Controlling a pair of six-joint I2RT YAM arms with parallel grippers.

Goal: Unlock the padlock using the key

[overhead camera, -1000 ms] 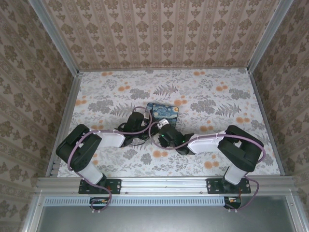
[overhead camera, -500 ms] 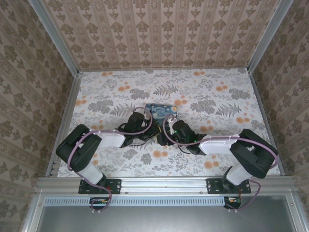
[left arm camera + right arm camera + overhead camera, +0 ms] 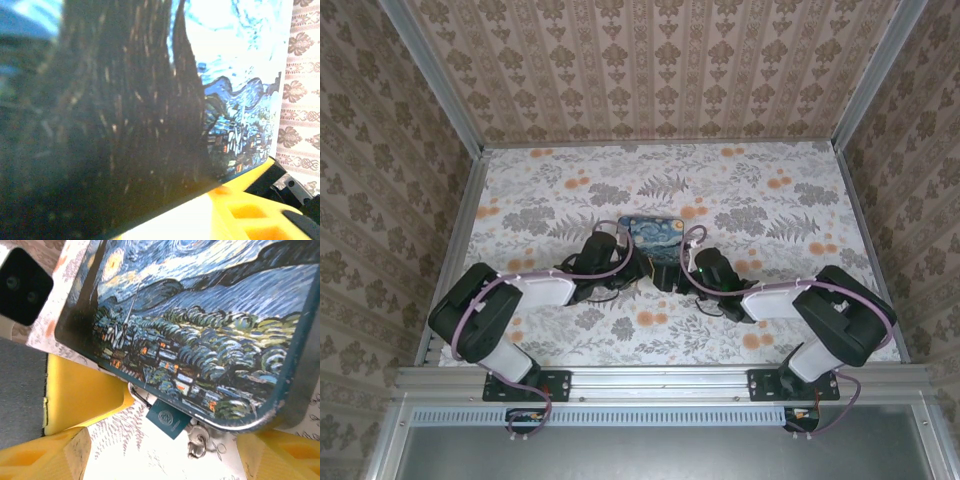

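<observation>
From above, the left gripper [image 3: 622,268] and right gripper [image 3: 672,276] meet at the near edge of the painted box [image 3: 657,233] on the tabletop [image 3: 770,190].

Left wrist: the box wall sits very close, beside one yellow finger [image 3: 245,212] — whether that gripper is open, I cannot tell.

Right wrist: the padlock [image 3: 168,419] hangs at the box's lower rim, between wide-spread, empty fingers. It slants, shackle toward the box, so the right arm seems better placed.

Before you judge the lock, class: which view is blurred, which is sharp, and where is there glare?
Left wrist: the painted box sits too close, its dark area smeared and its upper part washed out by glare. Right wrist: sharp, with the padlock crisp at the box's edge. Top external: evenly lit, shadows soft.
</observation>
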